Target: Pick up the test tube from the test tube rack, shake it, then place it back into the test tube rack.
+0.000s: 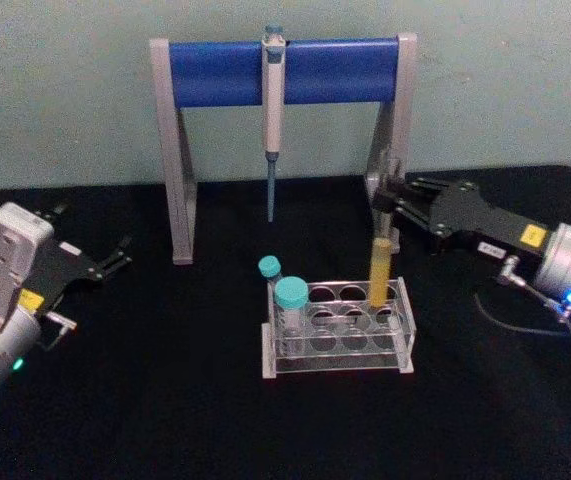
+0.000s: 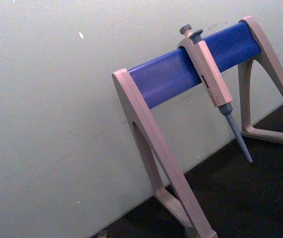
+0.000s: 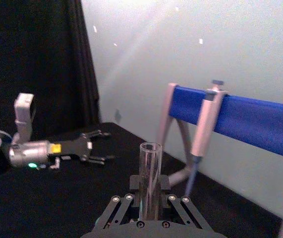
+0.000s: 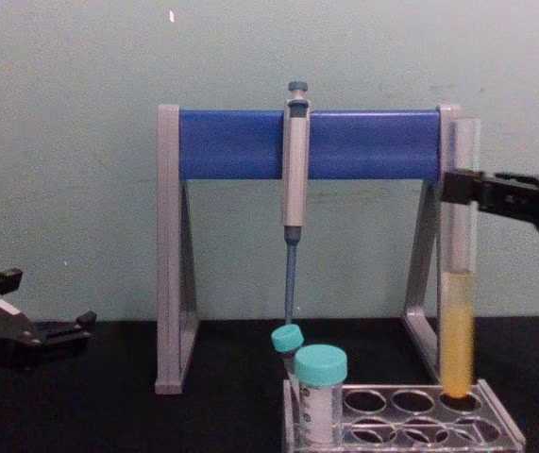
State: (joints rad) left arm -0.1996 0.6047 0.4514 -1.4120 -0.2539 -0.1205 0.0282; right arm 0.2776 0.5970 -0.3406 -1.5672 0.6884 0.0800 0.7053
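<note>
Reaching in from the right edge of the desk (image 1: 165,410) with the right gripper (image 1: 389,206), fingers clenching the clear, empty upper part of the test tube (image 1: 381,262). Holding that tube upright, yellow liquid filling its lower part, its round bottom meeting the far right hole of the test tube rack (image 1: 337,364); not showing how deep it is sitting in that hole. Pinching the glass from both sides a little below its open mouth, as seen from the right wrist. Standing the rack about midway between the desk's left and right edges, nearer the front edge than the back. Carrying two teal-capped tubes (image 1: 289,296) at the rack's left end, well apart from the test tube. Idling the left gripper (image 1: 119,257) near the desk's left edge, fingers spread, grasping nothing, well apart from the rack. Standing a grey-legged stand (image 1: 179,160) along the desk's back edge, just before the pale wall. Hanging a grey-blue pipette (image 1: 273,110) from the stand's blue crossbar (image 1: 335,70), tip pointing down behind the rack.
</note>
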